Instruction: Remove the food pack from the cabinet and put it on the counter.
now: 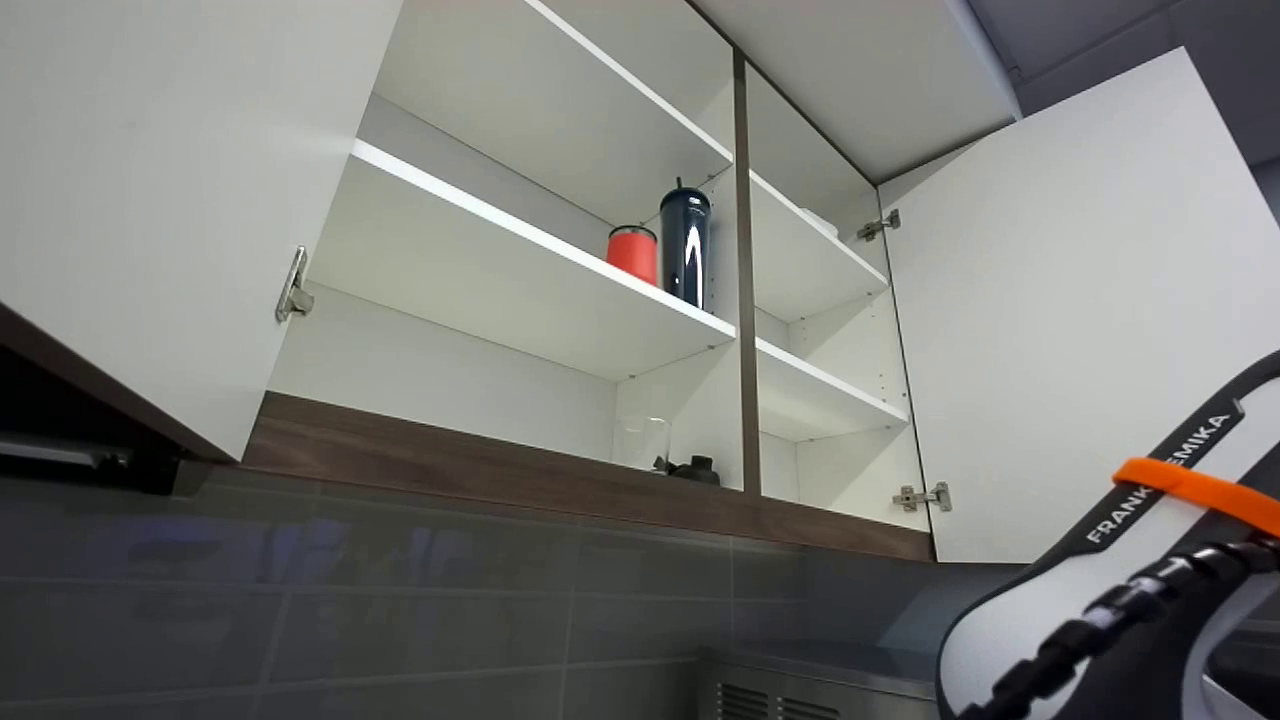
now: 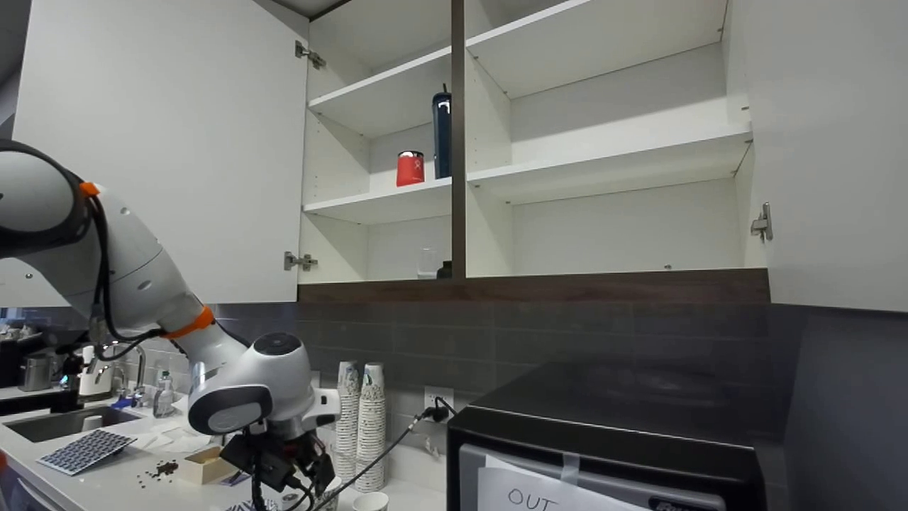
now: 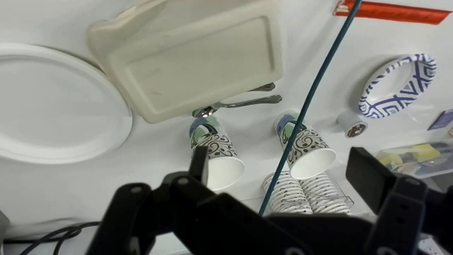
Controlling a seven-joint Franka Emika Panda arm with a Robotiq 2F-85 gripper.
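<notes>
The food pack (image 3: 201, 67), an off-white clamshell box with rounded corners, lies on the white counter (image 3: 159, 173) in the wrist view, partly cut off by the top edge. The white cabinet (image 1: 480, 450) stands with its doors open in both exterior views, and its brown bottom edge (image 2: 610, 285) shows. My gripper (image 3: 283, 170) is open and empty. Its fingers point down over the counter, with the food pack above them in the wrist picture and apart from them. In an exterior view the gripper (image 2: 305, 465) hangs low near the paper cups; the food pack does not show there.
A white plate (image 3: 60, 106), spoons (image 3: 247, 102), two paper cups (image 3: 309, 148) and a patterned bowl (image 3: 398, 85) surround the pack. A black microwave (image 2: 603, 426) stands beside the stacked cups (image 2: 371, 426). A red cup (image 1: 632, 255) and dark bottle (image 1: 685, 245) sit on a shelf.
</notes>
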